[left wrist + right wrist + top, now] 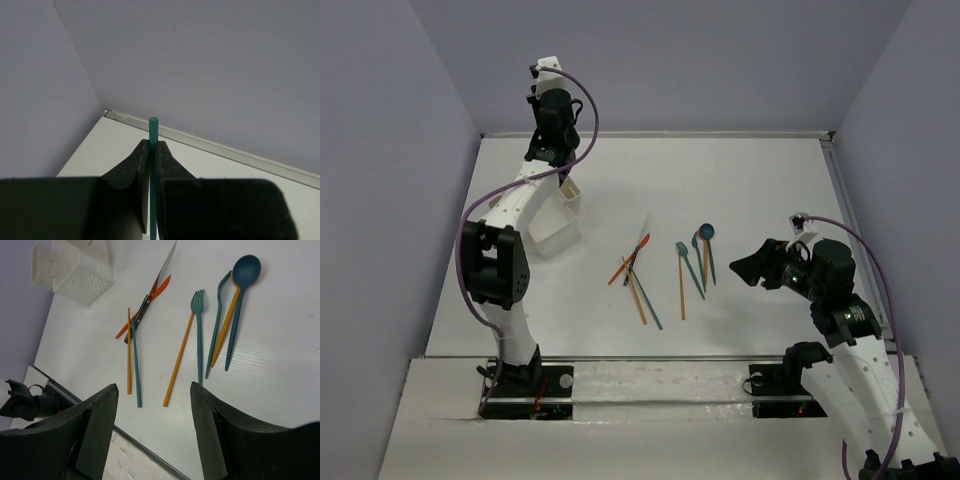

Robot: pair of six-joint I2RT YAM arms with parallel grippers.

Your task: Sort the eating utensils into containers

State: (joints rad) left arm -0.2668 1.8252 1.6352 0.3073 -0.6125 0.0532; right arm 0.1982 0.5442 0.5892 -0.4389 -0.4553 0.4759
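Note:
My left gripper (153, 144) is shut on a thin teal stick (153, 130) that pokes up past its fingertips. In the top view it (552, 162) hangs over the white container (552, 232) at the back left. My right gripper (154, 390) is open and empty, and in the top view it (748, 268) sits right of the utensils. On the table lie a teal spoon (247, 267), a teal fork (198, 315), a curved teal piece (217, 325), orange sticks (178, 362), a teal stick (135, 365) and a red piece (156, 292).
The loose utensils form two groups at mid-table: crossed sticks (635, 270) and the fork and spoon group (695, 262). Grey walls close in on the left, the back and the right. A metal rail (650, 375) runs along the near edge between the arm bases.

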